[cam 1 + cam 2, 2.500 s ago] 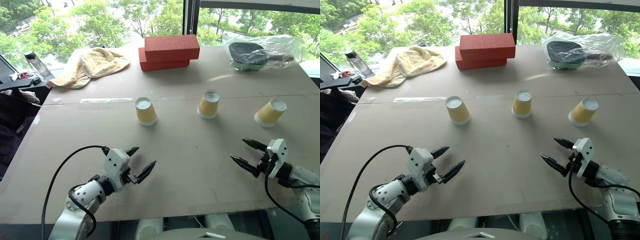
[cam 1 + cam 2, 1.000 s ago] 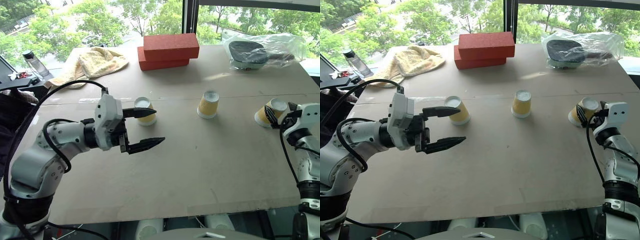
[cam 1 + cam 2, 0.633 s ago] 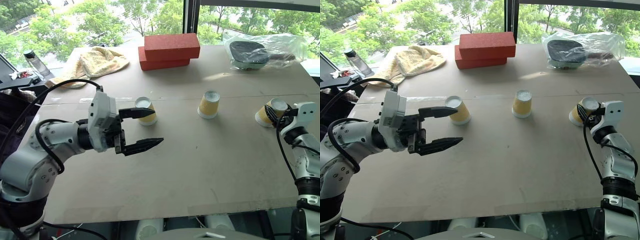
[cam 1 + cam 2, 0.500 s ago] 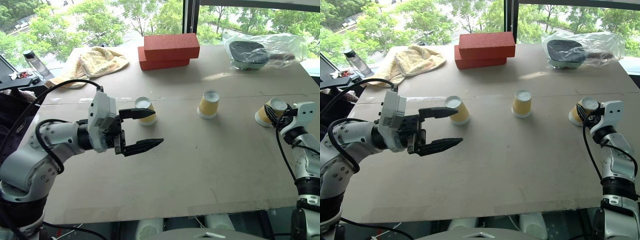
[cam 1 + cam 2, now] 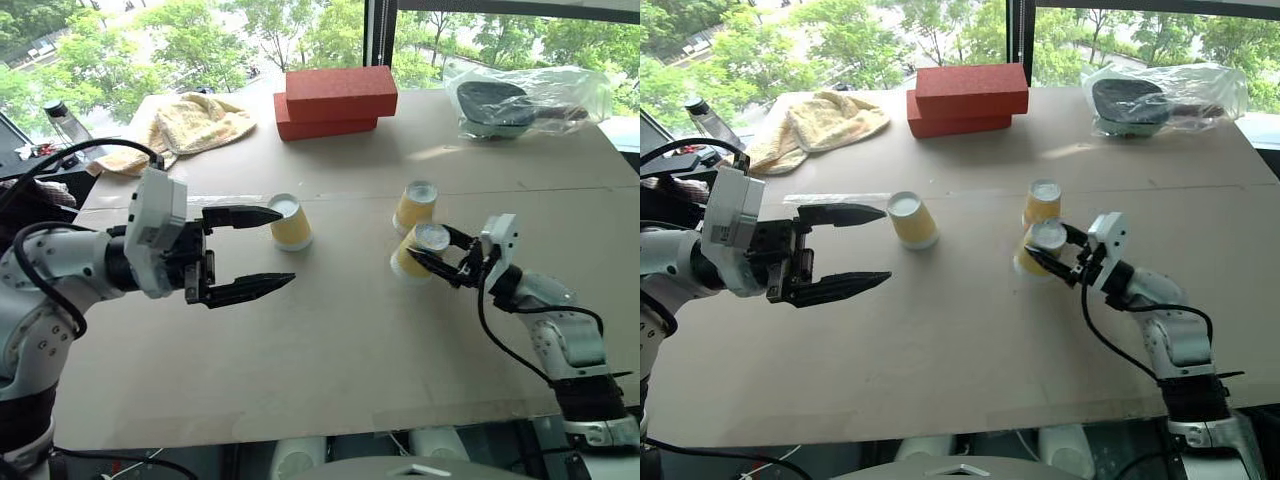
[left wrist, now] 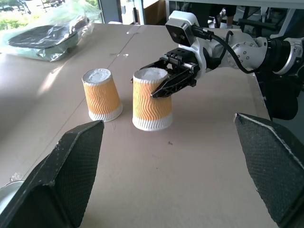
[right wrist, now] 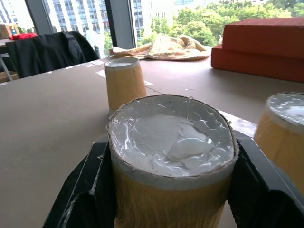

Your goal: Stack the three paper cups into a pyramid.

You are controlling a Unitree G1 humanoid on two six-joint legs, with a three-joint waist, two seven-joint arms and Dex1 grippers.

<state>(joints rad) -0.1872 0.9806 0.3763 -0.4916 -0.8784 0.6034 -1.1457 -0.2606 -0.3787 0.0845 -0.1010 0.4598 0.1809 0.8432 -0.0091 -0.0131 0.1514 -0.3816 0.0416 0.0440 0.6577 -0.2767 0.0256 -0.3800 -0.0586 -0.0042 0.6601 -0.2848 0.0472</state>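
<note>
Right claw (image 5: 440, 262) grips a paper cup (image 5: 416, 248) at centre frame; left claw (image 5: 252, 252) gapes wide and empty over the bench (image 5: 330, 340).

Paper cups (image 6: 152, 99): ribbed matt sides. Table (image 5: 330, 340): matt cardboard. Towel (image 5: 190, 125): soft cloth.

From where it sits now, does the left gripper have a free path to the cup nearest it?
Probably yes. The left gripper is open, its fingers pointing toward the left cup, with only bare table between. The right gripper holds another cup well aside.
</note>
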